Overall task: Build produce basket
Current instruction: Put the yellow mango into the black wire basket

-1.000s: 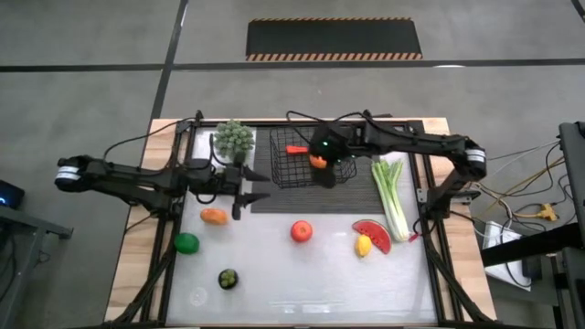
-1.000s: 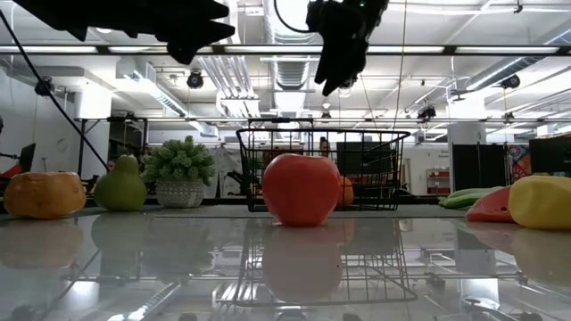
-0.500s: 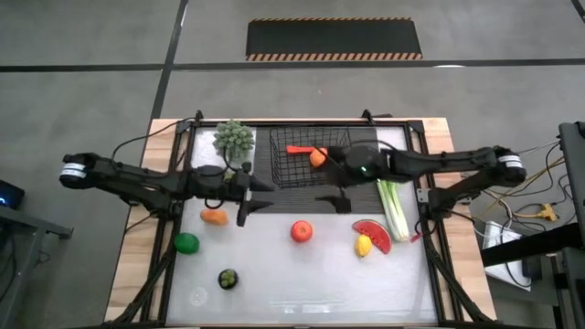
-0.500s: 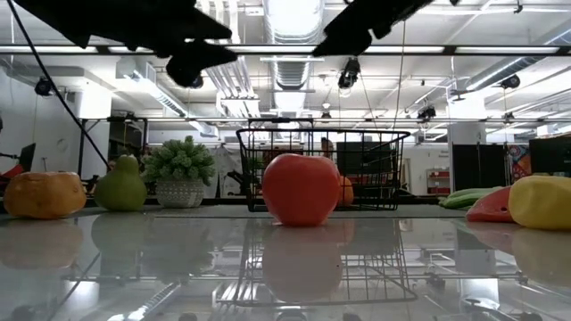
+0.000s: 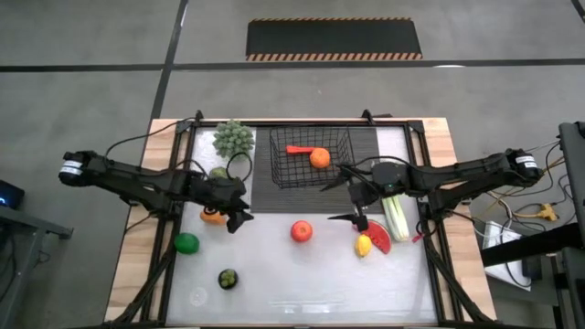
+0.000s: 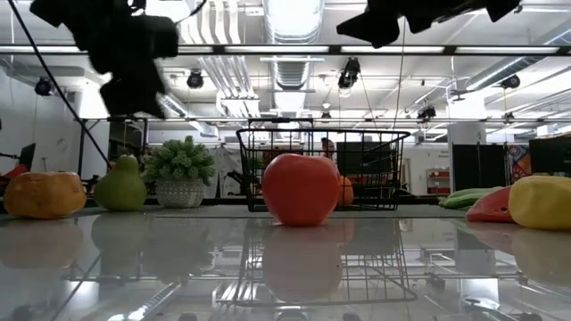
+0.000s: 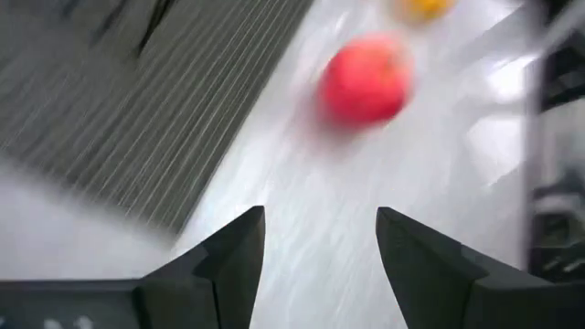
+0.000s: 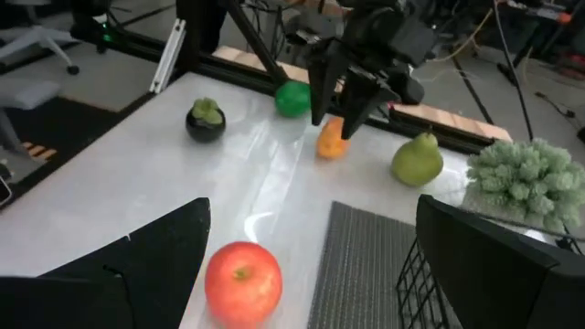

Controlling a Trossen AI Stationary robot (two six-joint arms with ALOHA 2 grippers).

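Observation:
The black wire basket (image 5: 309, 170) stands on the ribbed mat and holds an orange (image 5: 319, 158) and a carrot (image 5: 297, 149). A red apple (image 5: 301, 231) lies on the white tabletop, also seen as the red apple (image 7: 364, 78) and red apple (image 8: 242, 281). My left gripper (image 5: 240, 220) is open, tipped downward beside an orange-yellow fruit (image 5: 213, 217); the right wrist view shows this left gripper (image 8: 336, 114) above that fruit (image 8: 331, 139). My right gripper (image 5: 335, 201) is open and hangs between basket and apple. Lemon (image 5: 364, 245), watermelon slice (image 5: 376, 234) and celery (image 5: 393, 203) lie to its right.
A lime (image 5: 186, 242) and a dark round fruit (image 5: 227, 279) lie near the left front. A green pear-shaped fruit (image 8: 418, 160) and a potted plant (image 5: 233, 137) stand at the far left. The table's raised frame (image 5: 422, 183) runs along its sides.
My right gripper has drawn back from over the basket toward the table's near and right side, staying open; the orange stays in the basket. My left gripper has moved toward the near edge and tipped downward, closer to the orange-yellow fruit.

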